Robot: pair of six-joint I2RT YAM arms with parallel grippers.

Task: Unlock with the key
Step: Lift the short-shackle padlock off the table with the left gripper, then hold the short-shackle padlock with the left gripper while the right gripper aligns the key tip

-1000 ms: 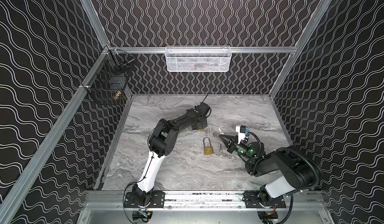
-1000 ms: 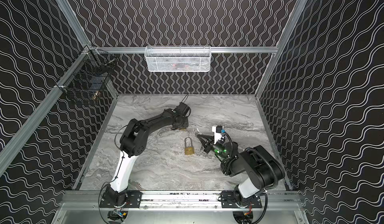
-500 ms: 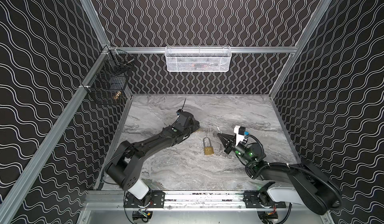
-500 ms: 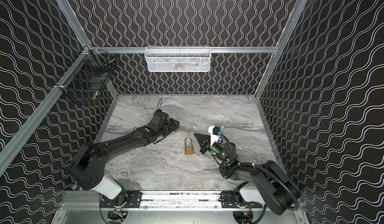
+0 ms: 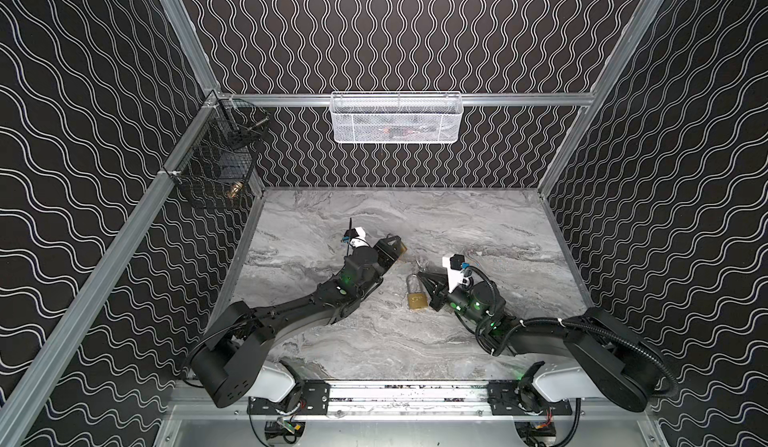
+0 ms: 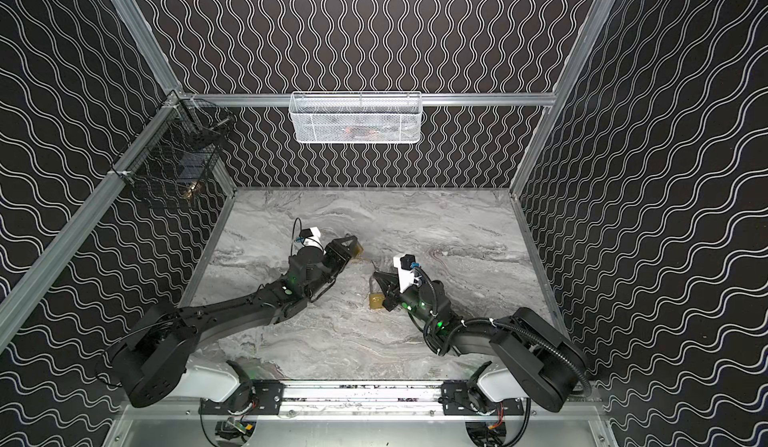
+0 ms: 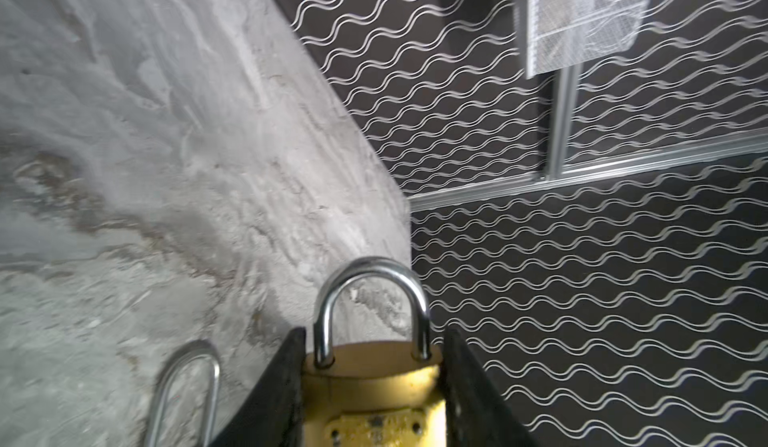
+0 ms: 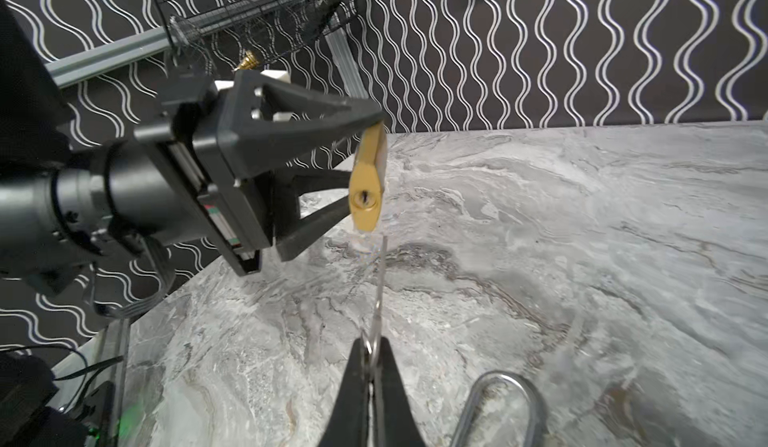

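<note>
Key [image 8: 381,291], pinched tight between the right jaws, sits short of the keyhole [image 8: 365,201] and off its line: centre the tip, then push straight. Beyond, the left jaws clamp the brass padlock [image 8: 366,175] clear of the worktop [image 8: 582,258].

No text, label, brand, number or sign can be read in any view. A small plate [image 7: 376,426] is seen on the face of the brass padlock [image 7: 374,382] in the left wrist view, but whatever is stamped on it is too blurred to be made out.
</note>
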